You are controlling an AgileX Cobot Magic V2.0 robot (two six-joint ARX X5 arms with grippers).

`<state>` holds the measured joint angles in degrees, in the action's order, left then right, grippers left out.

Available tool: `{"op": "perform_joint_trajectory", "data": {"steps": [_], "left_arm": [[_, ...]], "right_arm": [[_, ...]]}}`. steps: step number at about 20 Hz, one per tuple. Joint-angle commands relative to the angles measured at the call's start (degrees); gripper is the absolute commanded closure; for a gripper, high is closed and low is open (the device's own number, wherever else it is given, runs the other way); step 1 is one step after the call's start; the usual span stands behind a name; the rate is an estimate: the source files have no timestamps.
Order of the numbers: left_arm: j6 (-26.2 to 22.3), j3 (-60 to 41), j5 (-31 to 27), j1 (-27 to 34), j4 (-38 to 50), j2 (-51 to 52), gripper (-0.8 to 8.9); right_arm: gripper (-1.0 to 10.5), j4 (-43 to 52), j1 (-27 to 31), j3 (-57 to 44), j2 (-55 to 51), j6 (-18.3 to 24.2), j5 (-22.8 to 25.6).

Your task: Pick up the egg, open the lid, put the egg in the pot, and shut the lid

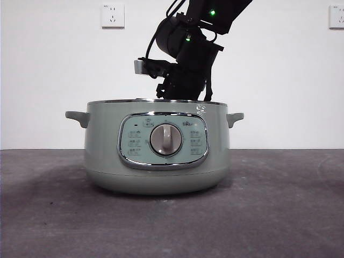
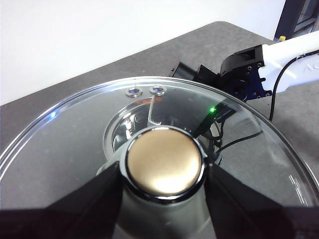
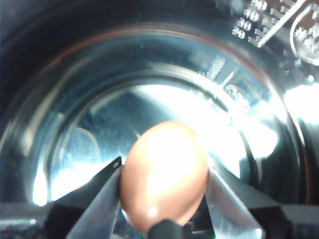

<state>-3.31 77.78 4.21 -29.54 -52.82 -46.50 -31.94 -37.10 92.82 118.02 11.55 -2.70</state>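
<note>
The sage-green pot point(image 1: 156, 156) stands on the table with its dial facing the front view and no lid on it. My right gripper point(image 3: 163, 167) is shut on the reddish-brown egg point(image 3: 164, 149) and holds it inside the pot's shiny inner bowl point(image 3: 75, 99). In the front view this arm point(image 1: 185, 64) reaches down into the pot from above. My left gripper point(image 2: 164, 172) is shut on the knob point(image 2: 164, 159) of the clear glass lid point(image 2: 75, 144) and holds the lid off the pot, out of the front view.
The dark grey table point(image 1: 279, 215) runs to a white wall with two sockets point(image 1: 112, 15) point(image 1: 337, 16). A black and white arm point(image 2: 249, 69) shows beyond the lid in the left wrist view.
</note>
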Motion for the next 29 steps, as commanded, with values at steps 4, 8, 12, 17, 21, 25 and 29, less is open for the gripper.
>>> {"op": "perform_joint_trajectory", "data": {"steps": [4,8,12,17,21,25,29], "left_arm": [[0.52,0.28,0.26,-0.02,1.92,0.63,8.22],[0.5,0.28,0.28,-0.02,2.97,-1.42,8.22],[0.31,0.28,0.52,-0.02,7.96,-5.79,8.22],[0.2,0.28,1.95,-0.02,14.91,-16.85,8.22],[0.17,0.28,3.74,-0.07,20.37,-26.71,8.22],[0.13,0.28,3.82,-0.57,25.0,-34.03,8.22],[0.15,0.28,3.85,-0.79,28.61,-38.86,8.22]], "right_arm": [[5.4,-0.2,-0.2,-0.37,1.33,-0.42,0.13],[4.5,-0.33,-0.04,-0.28,-4.7,-1.9,0.79],[4.5,-8.92,1.7,-0.28,-18.51,-7.5,10.47],[4.5,-15.69,9.07,-0.28,-39.67,-12.11,13.33],[4.5,-18.18,10.47,-0.28,-50.16,-11.74,13.11],[4.5,-19.8,10.4,-0.28,-55.69,-11.65,13.11],[4.5,-21.42,10.4,-0.28,-58.25,-11.65,13.05]]}}
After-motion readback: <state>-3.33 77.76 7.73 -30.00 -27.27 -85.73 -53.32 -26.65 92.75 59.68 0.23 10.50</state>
